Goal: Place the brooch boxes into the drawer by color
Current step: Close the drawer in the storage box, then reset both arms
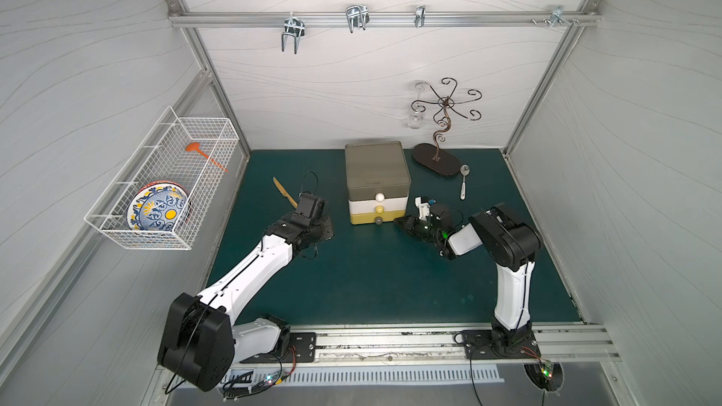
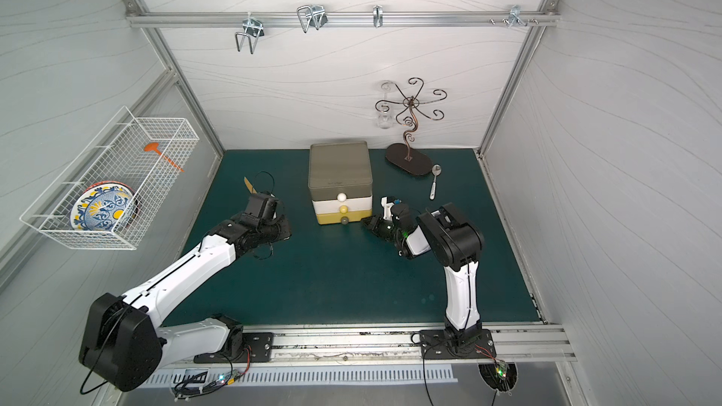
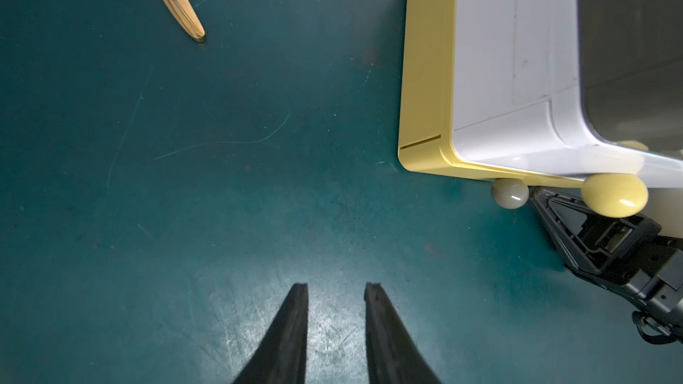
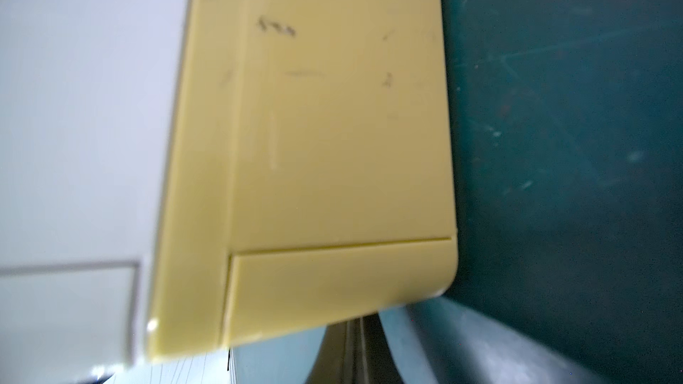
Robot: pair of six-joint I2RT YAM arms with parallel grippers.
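The drawer (image 1: 377, 181) chest stands at the back middle of the green mat, with an olive-grey top tier, a white middle and a yellow bottom (image 3: 425, 86). All three tiers sit pushed in. No brooch boxes are in view. My left gripper (image 3: 336, 286) hangs over bare mat to the left of the chest, open a little, with nothing between its fingers. My right gripper (image 1: 399, 223) is shut and lies low at the front right corner of the yellow tier (image 4: 332, 123), beside the grey knob (image 3: 509, 193).
A wooden knife (image 1: 284, 191) lies on the mat behind my left arm. Right of the chest stand a wire cup stand (image 1: 435, 160) and a spoon (image 1: 463, 181). A wire basket (image 1: 164, 181) holding a patterned plate hangs on the left wall.
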